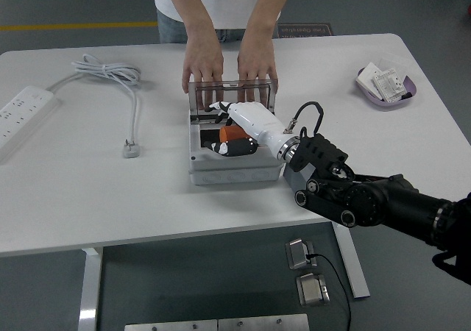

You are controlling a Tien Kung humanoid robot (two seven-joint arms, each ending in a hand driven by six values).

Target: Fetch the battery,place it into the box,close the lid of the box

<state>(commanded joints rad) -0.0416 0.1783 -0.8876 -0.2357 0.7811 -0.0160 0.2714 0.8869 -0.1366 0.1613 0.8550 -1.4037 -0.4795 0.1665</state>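
A grey box (pixel 235 171) stands mid-table with its clear lid (pixel 232 95) upright at the back. My right hand (pixel 234 131), white with black fingers, reaches into the box from the right and has opened around an orange and black battery (pixel 234 140), which lies low inside the box. A person's two hands (pixel 229 65) rest on the table behind the lid, fingers against it. My left arm is out of view.
A white power strip (pixel 22 114) with a coiled cable and plug (pixel 132 148) lies at the left. A purple dish (pixel 385 87) with small white items sits at the far right. The person stands at the far edge.
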